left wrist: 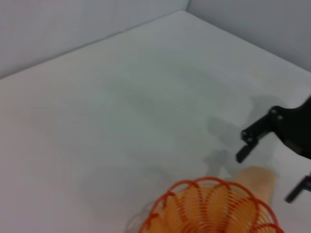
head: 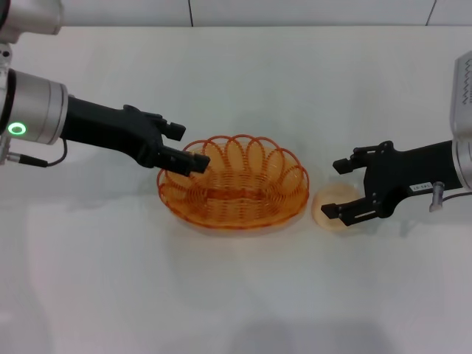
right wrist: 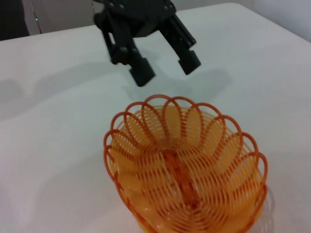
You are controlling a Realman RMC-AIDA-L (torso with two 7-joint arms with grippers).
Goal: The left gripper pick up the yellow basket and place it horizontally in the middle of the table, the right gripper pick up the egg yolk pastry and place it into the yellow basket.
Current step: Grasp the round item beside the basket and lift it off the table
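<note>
The yellow basket [head: 232,183] lies lengthwise on the white table [head: 236,295], near its middle. It is empty, as the right wrist view [right wrist: 184,170] shows. My left gripper [head: 186,147] is open at the basket's left end. The right wrist view shows this gripper [right wrist: 165,68] just clear of the rim, holding nothing. The egg yolk pastry [head: 330,198] rests on the table just right of the basket. My right gripper [head: 339,188] is open above the pastry. The left wrist view shows the basket's end [left wrist: 214,208], the pastry [left wrist: 257,179] and the right gripper [left wrist: 272,167].
A wall runs along the table's far edge [head: 236,26]. Bare tabletop lies in front of and behind the basket.
</note>
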